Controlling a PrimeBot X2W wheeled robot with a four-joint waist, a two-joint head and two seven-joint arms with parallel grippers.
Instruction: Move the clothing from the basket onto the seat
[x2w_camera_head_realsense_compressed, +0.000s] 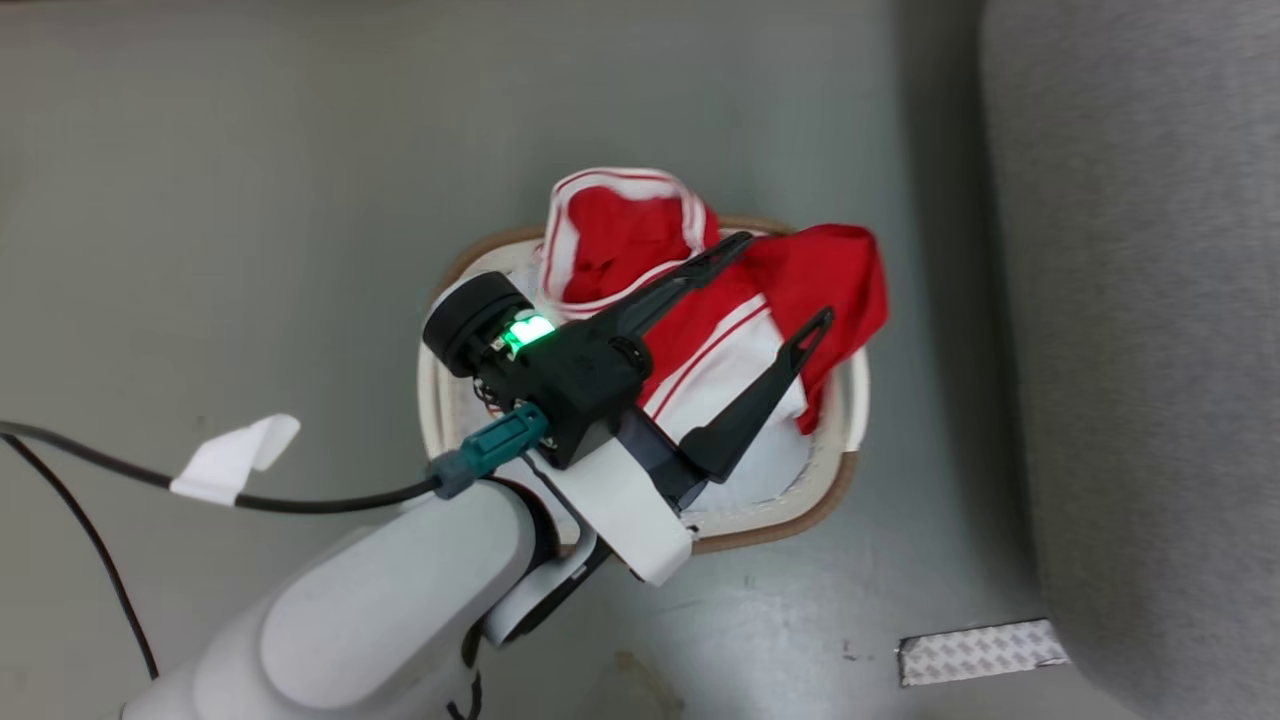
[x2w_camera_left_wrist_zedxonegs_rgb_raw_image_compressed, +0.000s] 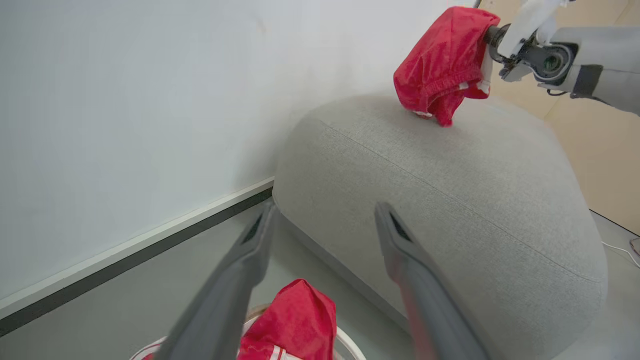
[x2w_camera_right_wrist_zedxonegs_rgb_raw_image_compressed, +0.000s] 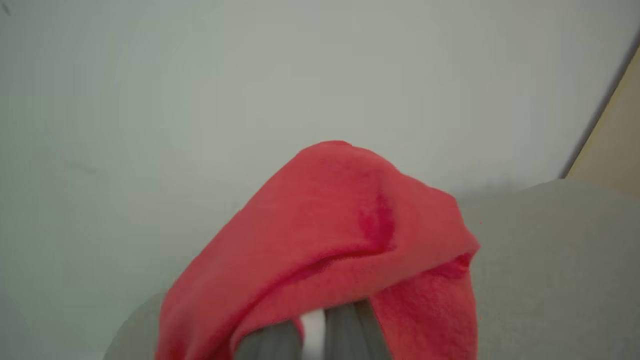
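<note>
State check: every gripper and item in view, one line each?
left gripper: open, above basket, gripping nothing.
right gripper: shut on red garment, above seat.
red garment: held, bunched, hanging; low tip at seat top.
jersey: crumpled in basket, not gripped.
basket: upright on floor, holds jersey.
seat: garment not yet released onto it.

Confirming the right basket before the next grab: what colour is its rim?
Brown rim on a cream-white basket, clearest in the head view.
</note>
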